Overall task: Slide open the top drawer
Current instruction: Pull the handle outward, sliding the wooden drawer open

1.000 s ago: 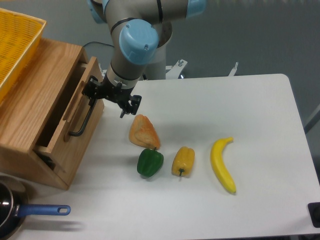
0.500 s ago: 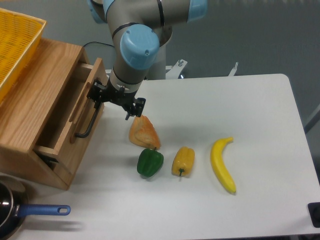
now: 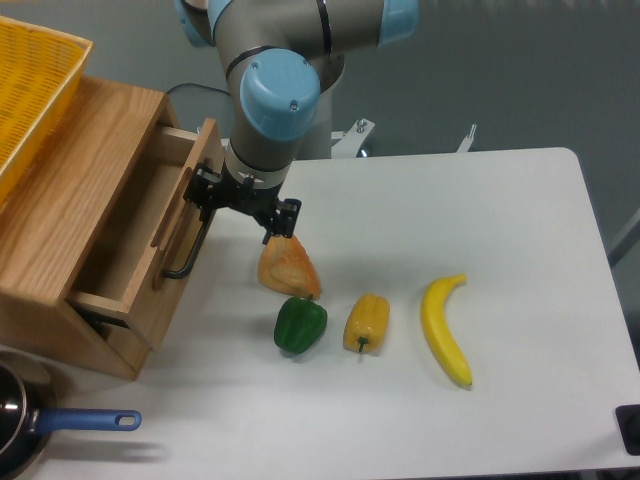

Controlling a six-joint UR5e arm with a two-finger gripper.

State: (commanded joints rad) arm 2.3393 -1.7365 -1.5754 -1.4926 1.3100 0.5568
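Standing pulled well out of its oak cabinet (image 3: 60,230) at the left of the frame, the top drawer (image 3: 135,235) showed its shallow plain wooden box from above, and its broad front panel faced right with the long black bar handle (image 3: 195,235) running down it. The gripper (image 3: 243,208) sat at the upper end of that handle, left of centre in the frame; one black finger (image 3: 203,190) was against the handle's top, the other finger (image 3: 283,222) stood out to the right, just above the bread — whether the jaws actually clamped the bar I could not tell. Above the gripper rose the grey arm with its pale blue joint cap (image 3: 280,92). A yellow plastic basket (image 3: 30,90) lay on top of the cabinet in the upper left corner. On the white table (image 3: 480,200), a piece of bread (image 3: 288,265) lay just right of the drawer front, with a green pepper (image 3: 300,324) below it, a yellow pepper (image 3: 366,322) beside that, and a banana (image 3: 445,330) further right. In the lower left corner sat a dark pan with a blue handle (image 3: 85,421).
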